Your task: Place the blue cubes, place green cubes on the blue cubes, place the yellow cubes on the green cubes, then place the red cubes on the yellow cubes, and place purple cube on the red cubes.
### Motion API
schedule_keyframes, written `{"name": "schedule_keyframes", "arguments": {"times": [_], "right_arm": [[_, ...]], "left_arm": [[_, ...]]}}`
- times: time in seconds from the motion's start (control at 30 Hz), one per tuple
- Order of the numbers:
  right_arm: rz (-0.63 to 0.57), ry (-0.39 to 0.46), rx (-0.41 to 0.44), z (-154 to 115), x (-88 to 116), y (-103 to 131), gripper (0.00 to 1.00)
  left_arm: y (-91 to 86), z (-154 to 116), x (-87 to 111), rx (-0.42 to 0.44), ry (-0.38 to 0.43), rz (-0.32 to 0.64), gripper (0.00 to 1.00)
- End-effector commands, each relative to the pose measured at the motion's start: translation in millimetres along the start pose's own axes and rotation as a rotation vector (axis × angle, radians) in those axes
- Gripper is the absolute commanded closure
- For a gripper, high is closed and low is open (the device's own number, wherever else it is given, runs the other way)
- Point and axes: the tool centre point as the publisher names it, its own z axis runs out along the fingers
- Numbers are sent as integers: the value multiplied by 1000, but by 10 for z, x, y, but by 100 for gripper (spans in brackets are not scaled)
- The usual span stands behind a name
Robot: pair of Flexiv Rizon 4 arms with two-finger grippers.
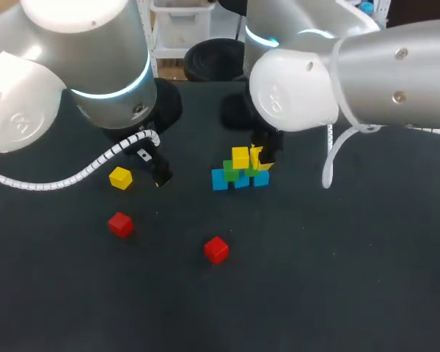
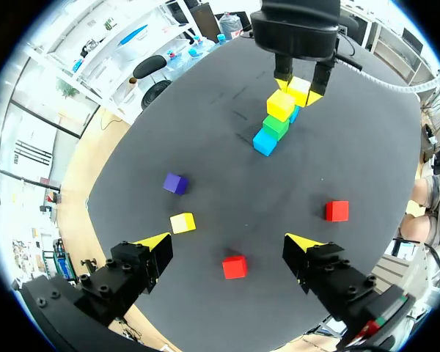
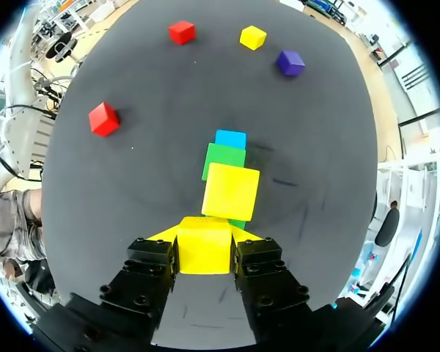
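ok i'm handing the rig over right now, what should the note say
Left gripper open, over the table by the loose cubes. Right gripper shut on the second yellow cube, right beside the first yellow cube.
Built: blue cubes, green cubes on them, first yellow on green.
Loose: spare yellow cube, two red cubes, purple cube.
Left: finish yellow, then red, then purple.

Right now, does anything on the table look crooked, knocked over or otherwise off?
Nothing stands out. The green cubes sit squarely on the blue cubes, with one yellow cube on top. The right gripper holds a second yellow cube beside it. The loose cubes lie flat, apart.
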Motion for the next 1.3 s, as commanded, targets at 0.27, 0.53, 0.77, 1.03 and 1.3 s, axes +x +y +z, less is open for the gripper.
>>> {"name": "schedule_keyframes", "arguments": {"times": [0.27,0.53,0.77,1.03,1.3], "right_arm": [[0,4,-5,21,-9,-62,100],[-3,5,-2,22,-22,-97,100],[-4,5,-9,54,-17,-125,100],[-9,1,-14,71,-20,-159,100],[-19,2,-12,67,-39,-190,100]], "left_arm": [[7,6,-11,2,2,2,0],[7,6,-11,2,2,2,0],[7,6,-11,2,2,2,0],[7,6,-11,2,2,2,0],[7,6,-11,2,2,2,0]]}}
